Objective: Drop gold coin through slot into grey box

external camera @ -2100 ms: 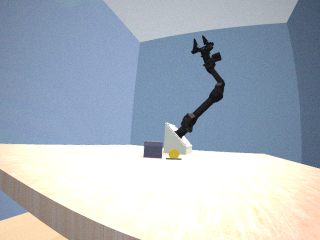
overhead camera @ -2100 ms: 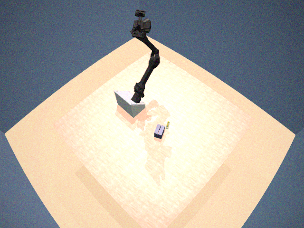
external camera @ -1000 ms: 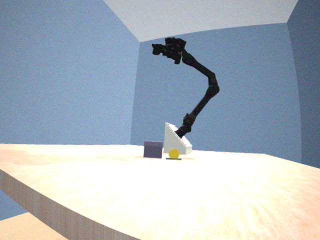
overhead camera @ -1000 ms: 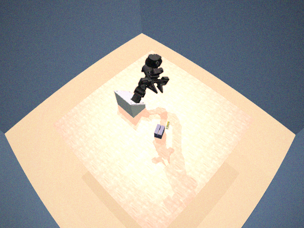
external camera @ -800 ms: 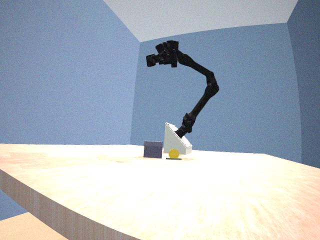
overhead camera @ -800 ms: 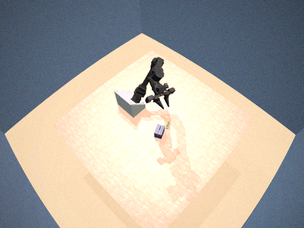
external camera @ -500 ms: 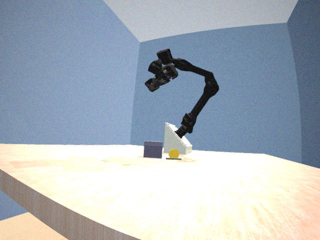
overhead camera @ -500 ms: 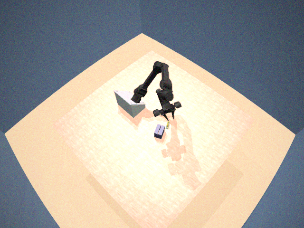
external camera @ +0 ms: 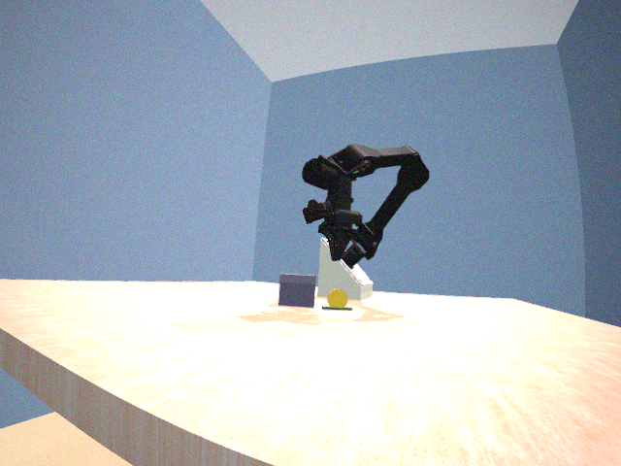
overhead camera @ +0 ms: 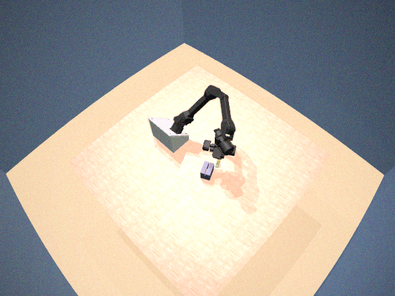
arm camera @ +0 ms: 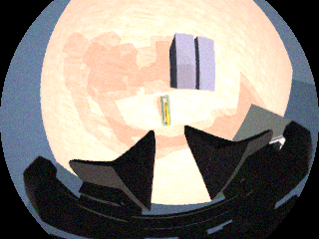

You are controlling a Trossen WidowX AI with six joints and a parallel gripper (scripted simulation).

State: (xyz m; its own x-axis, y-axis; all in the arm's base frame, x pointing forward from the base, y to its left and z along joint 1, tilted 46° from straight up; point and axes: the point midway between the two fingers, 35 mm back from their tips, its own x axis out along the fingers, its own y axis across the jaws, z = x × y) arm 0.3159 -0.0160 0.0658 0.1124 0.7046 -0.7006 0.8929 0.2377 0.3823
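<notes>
Coin [external camera: 337, 297] stands on edge in the holder [external camera: 337, 308], just beside the box [external camera: 297, 289]. Gripper [arm camera: 169, 159] hangs above it, part open and empty. Align the fingers to face the coin's flat sides, descend straight, and close near the upper rim.

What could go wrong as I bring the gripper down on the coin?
The coin stands on edge in a shallow holder, so a finger landing off-centre could tip it flat. The box sits close beside the coin, so a finger might clip it. The gripper is only part open, leaving little margin.
</notes>
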